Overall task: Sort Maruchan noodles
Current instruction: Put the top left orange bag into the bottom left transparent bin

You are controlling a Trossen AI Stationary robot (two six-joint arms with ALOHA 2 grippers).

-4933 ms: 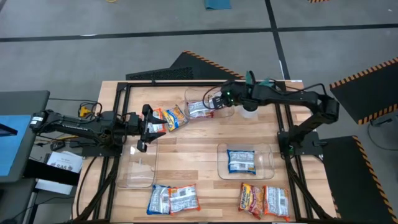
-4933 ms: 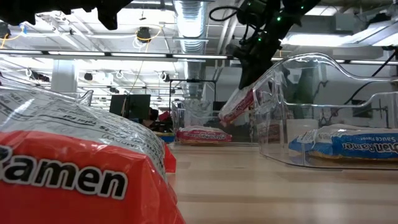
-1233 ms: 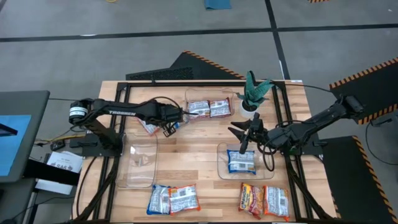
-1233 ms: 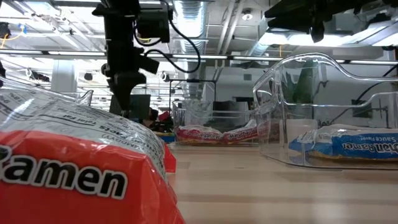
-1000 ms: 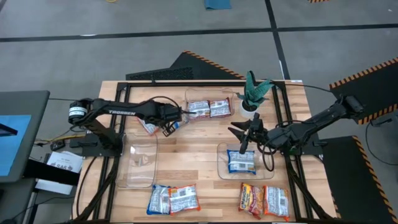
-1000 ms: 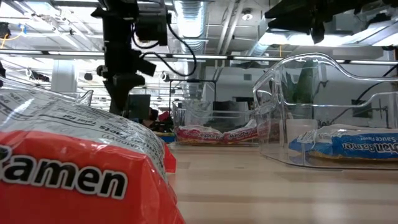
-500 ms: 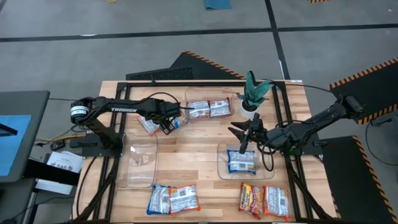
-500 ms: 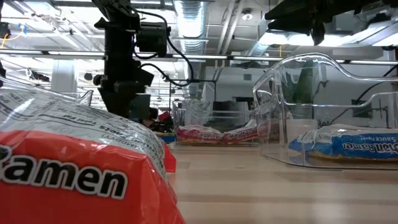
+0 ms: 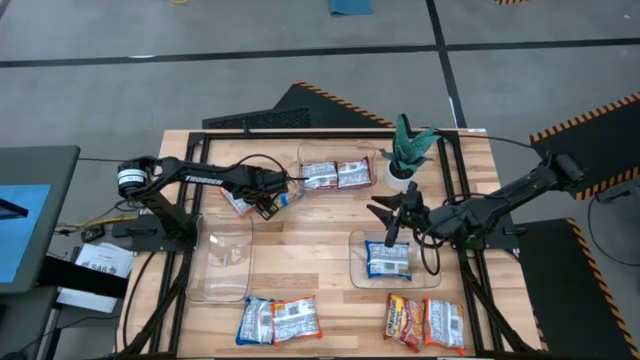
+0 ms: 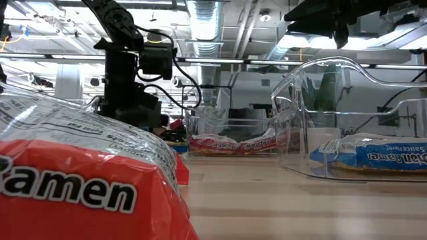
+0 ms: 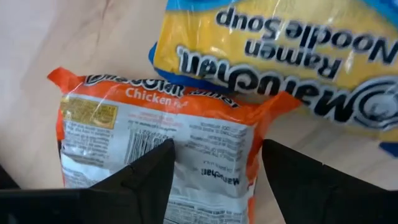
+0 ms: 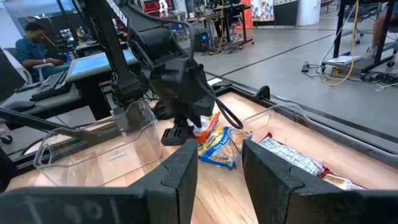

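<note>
Now, left claw (image 11: 214,168): spread wide over the orange chicken packet (image 11: 161,140) on the surface (image 9: 310,235).
Beside it: yellow-blue packet (image 11: 292,53), touching.
Far bin (image 9: 304,151): two packets.
Right claw (image 9: 388,220): parted, above blue packet's bin (image 9: 432,262).
Plant (image 9: 407,145): near.

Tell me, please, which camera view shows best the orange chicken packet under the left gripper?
The left wrist view: the orange chicken packet lies at its lower left, its label readable, between the open fingers of the left gripper. The high view shows only a small part beside the gripper. The right wrist view shows it far off. The low view hides it.
</note>
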